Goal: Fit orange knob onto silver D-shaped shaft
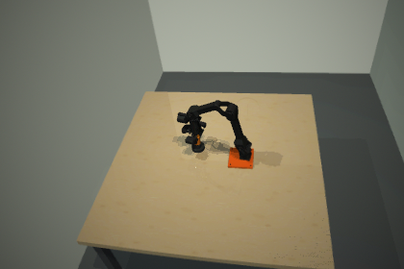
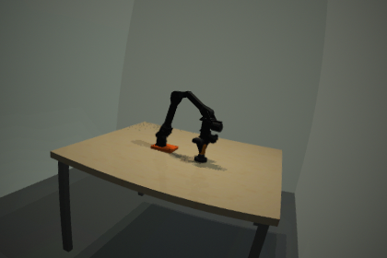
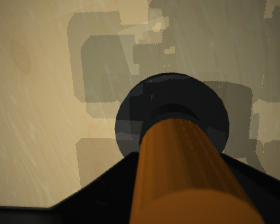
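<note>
The black gripper (image 1: 196, 138) (image 2: 202, 146) (image 3: 177, 156) points down and is shut on the orange knob, with a dark finger on either side of it in the wrist view. The knob (image 1: 198, 140) (image 2: 204, 150) (image 3: 182, 172) stands roughly upright over the dark round pedestal (image 1: 198, 149) (image 2: 200, 159) (image 3: 167, 90). In the wrist view the knob's lower end overlaps the pedestal's raised middle. I cannot tell whether it touches it or how far down it sits. The silver shaft, the knob's hole and both flat sides are hidden.
The arm's orange base plate (image 1: 236, 162) (image 2: 170, 149) lies on the wooden table (image 1: 168, 206) (image 2: 240, 188), right of the pedestal in the top view and left of it in the exterior view. The arm arches between them. Shadows fall around the pedestal.
</note>
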`<state>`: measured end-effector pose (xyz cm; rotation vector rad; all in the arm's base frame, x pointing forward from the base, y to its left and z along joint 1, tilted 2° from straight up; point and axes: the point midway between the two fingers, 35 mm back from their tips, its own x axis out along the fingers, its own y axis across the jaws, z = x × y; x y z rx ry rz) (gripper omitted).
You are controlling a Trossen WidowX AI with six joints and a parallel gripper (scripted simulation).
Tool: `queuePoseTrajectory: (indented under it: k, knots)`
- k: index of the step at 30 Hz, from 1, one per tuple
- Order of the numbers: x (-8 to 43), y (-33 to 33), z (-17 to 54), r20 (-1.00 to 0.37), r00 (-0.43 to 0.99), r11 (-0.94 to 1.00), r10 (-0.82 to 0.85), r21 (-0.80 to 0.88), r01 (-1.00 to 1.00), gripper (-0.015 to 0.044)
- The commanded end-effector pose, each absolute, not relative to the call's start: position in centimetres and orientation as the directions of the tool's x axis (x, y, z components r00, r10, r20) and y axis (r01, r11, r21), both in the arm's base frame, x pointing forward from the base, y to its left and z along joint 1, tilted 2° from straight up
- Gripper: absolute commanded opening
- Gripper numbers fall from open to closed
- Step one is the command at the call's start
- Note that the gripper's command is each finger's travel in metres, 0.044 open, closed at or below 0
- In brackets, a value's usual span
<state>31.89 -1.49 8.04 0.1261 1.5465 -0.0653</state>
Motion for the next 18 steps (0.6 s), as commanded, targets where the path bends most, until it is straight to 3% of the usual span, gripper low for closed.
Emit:
queuePoseTrajectory:
  k: [1, 15, 18]
  knots:
    - [31.77, -1.51, 7.67, -0.999, 0.021, 0.992, 0.035, 0.037, 0.119, 0.0]
    - [31.87, -1.47, 7.44, -0.999, 0.025, 0.995, 0.037, 0.04, 0.094, 0.0]
    - [31.87, -1.47, 7.44, -0.999, 0.025, 0.995, 0.037, 0.04, 0.094, 0.0079]
